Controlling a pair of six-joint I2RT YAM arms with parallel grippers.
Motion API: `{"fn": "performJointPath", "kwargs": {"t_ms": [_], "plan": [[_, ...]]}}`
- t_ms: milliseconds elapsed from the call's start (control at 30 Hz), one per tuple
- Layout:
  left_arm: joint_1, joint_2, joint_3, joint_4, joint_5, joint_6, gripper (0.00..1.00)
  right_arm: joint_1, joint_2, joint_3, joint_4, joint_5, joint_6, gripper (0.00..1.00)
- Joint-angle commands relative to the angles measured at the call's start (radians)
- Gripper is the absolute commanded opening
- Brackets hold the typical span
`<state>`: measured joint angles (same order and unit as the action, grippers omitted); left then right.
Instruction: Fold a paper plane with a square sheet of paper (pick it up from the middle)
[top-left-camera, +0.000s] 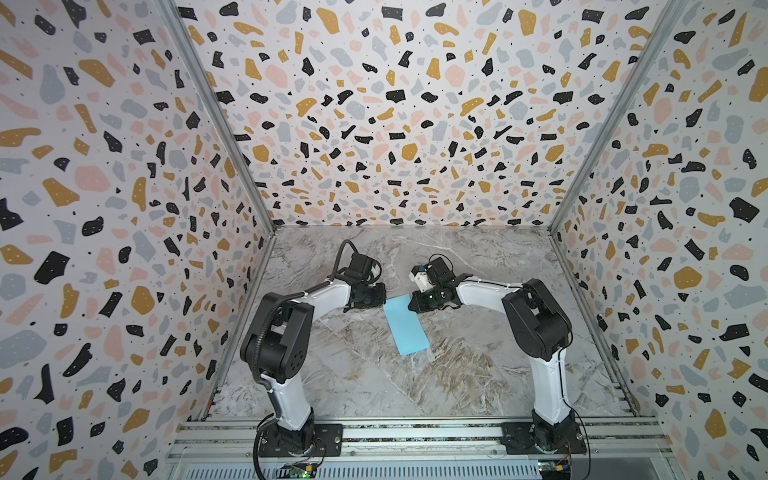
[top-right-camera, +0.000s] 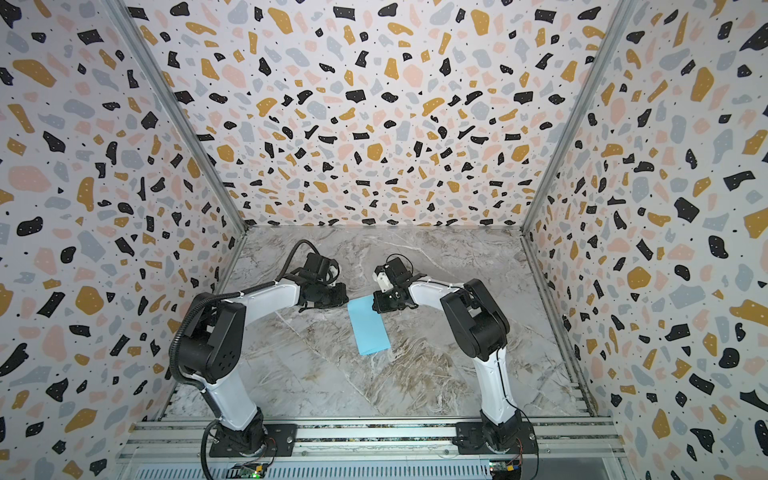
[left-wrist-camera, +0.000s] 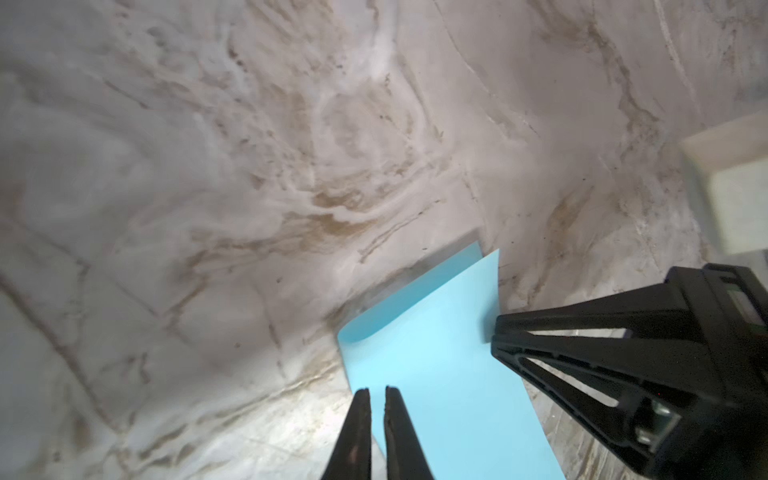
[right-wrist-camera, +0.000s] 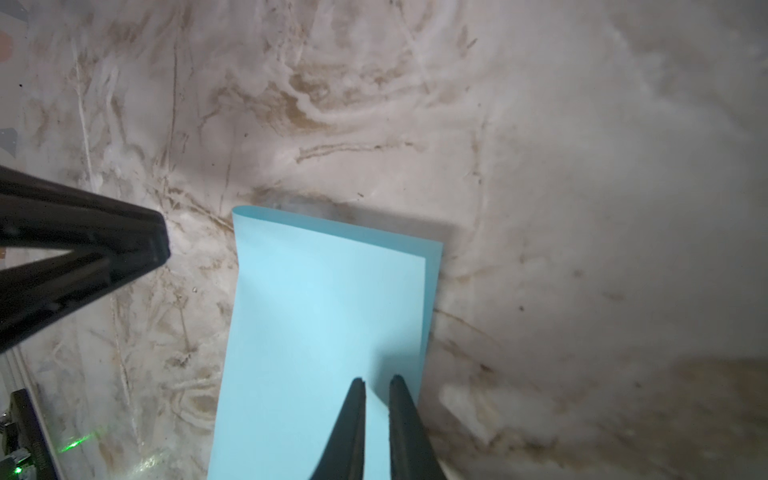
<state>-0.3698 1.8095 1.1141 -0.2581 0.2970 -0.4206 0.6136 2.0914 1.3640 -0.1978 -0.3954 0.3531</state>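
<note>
The left gripper (left-wrist-camera: 377, 390), jaws nearly together with only a slit between them, sits at the far left corner of the square sheet of paper (top-left-camera: 405, 328). The sheet lies folded in half on the middle of the worktop (top-left-camera: 457, 374), its layers slightly offset. The right gripper (right-wrist-camera: 377, 379), likewise nearly closed, hangs over the far right corner. Neither pinches the sheet. It seems best to square the edges first, then press evenly along the crease.

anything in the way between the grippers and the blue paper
Nothing visible. The left gripper and right gripper both have their nearly closed tips right over the far end of the folded square sheet of paper, with only marble table around it.
</note>
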Motion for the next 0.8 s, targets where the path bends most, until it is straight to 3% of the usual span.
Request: {"fn": "performJointPath", "kwargs": {"t_ms": [0, 200, 533, 667, 767], "plan": [[-0.008, 0.042, 0.035, 0.007, 0.034, -0.006, 0.11, 0.001, 0.051, -0.057, -0.143, 0.086, -0.015, 0.15], [-0.009, 0.094, 0.061, 0.025, -0.006, -0.023, 0.11, 0.001, 0.055, -0.055, -0.142, 0.094, -0.019, 0.16], [-0.006, 0.147, 0.072, -0.058, -0.201, -0.024, 0.1, 0.0, 0.056, -0.058, -0.144, 0.116, -0.025, 0.15], [-0.002, 0.127, 0.074, -0.113, -0.278, -0.006, 0.1, 0.001, 0.056, -0.047, -0.154, 0.141, -0.038, 0.15], [0.009, 0.061, 0.047, -0.11, -0.275, -0.035, 0.14, -0.001, 0.052, -0.024, -0.166, 0.142, -0.052, 0.16]]}}
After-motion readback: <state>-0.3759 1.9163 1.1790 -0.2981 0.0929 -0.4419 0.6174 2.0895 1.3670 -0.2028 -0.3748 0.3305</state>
